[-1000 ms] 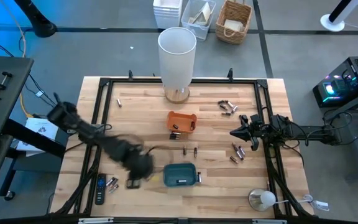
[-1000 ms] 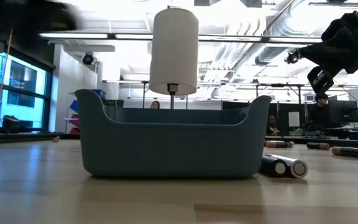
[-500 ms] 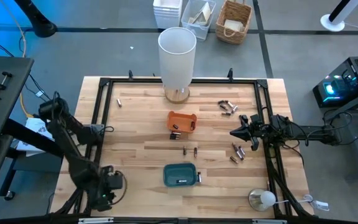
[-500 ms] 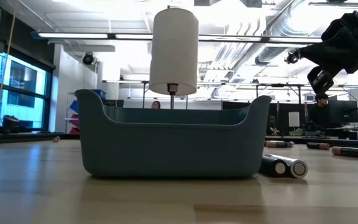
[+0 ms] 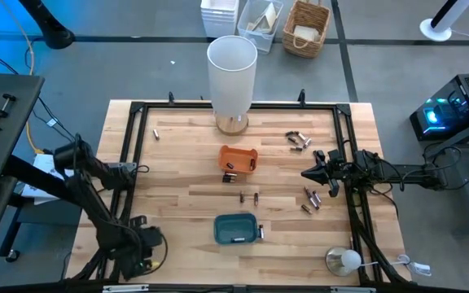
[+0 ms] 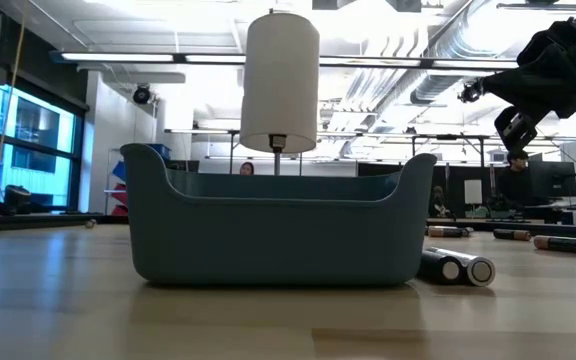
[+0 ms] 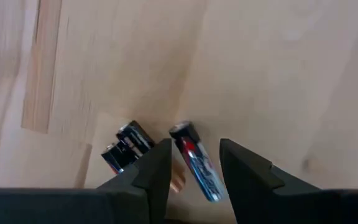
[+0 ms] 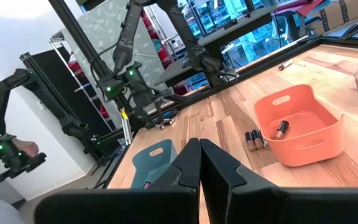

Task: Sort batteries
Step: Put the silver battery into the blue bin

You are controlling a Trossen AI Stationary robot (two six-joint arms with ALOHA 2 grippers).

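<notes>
My left gripper (image 5: 141, 244) points down over the table's near left corner, open. In the left wrist view (image 7: 196, 147) its fingers stand on either side of a battery with a blue and red label (image 7: 197, 165); I cannot tell whether they touch it. Two dark batteries (image 7: 126, 146) lie just beside it. A teal tray (image 5: 236, 229) and an orange tray (image 5: 238, 159) with batteries in it sit mid-table. Loose batteries lie between the trays (image 5: 248, 196), at the right (image 5: 310, 199) and at the far right (image 5: 300, 140). My right gripper (image 5: 306, 173) waits shut and level at the right edge.
A tall white cylinder (image 5: 233, 81) on a wooden base stands at the table's far middle. A round white lamp (image 5: 344, 260) sits at the near right corner. Black frame rails (image 5: 129, 163) run along the table's edges. In the low view two batteries (image 6: 458, 267) lie beside the teal tray (image 6: 273, 225).
My left gripper has swung from beside the teal tray toward the table's near left corner and come down over the batteries there, rolling about its own axis on the way. In the last half second it has shifted only a little.
</notes>
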